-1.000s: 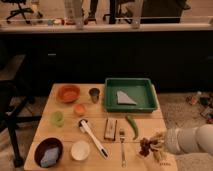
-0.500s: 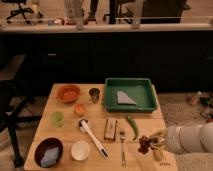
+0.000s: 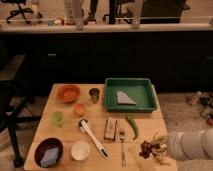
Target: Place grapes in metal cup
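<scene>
My pincer [image 3: 159, 149] was closed, seemingly on the grapes [image 3: 146, 147], at the near right corner of the table [image 3: 67, 132]; carrying them to the far metal cup [image 3: 94, 94] remained.

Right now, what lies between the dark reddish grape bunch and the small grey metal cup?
Camera view: a long green chili pepper; gripper shut on grapes, bottom right.

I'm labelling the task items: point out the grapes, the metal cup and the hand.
grapes [image 3: 146, 148], camera view: middle of the dark bunch
metal cup [image 3: 94, 94], camera view: its side wall
hand [image 3: 155, 149], camera view: between its fingertips, shut on the grapes, lower right
</scene>
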`<state>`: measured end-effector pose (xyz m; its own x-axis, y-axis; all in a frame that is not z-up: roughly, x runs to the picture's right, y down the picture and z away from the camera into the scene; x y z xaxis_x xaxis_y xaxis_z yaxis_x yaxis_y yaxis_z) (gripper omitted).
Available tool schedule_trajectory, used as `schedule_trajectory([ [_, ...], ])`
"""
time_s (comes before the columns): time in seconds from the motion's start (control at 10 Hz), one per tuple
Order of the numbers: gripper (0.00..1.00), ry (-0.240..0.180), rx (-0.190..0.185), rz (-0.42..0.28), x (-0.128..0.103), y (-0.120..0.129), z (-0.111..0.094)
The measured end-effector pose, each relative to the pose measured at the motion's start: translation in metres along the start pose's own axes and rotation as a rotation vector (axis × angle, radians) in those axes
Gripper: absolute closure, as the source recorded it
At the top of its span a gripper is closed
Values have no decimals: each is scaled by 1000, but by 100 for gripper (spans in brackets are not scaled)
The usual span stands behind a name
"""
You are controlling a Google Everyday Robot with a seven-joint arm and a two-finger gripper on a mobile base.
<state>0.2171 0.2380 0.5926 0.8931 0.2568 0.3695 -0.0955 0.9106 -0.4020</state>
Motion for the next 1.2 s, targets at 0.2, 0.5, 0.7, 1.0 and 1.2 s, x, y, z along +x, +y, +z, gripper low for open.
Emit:
schedule_trajectory([
  [0.2,100,-5,4,-10,-2,-2,1],
  [0.5,100,-19,20,-70,-23,-30,10],
  [0.7,100,-27,35,-121,-43,-73,21],
  [1.0,100,-46,56,-203,-86,-142,37],
  [1.2,100,-52,55,-251,-121,-175,53],
])
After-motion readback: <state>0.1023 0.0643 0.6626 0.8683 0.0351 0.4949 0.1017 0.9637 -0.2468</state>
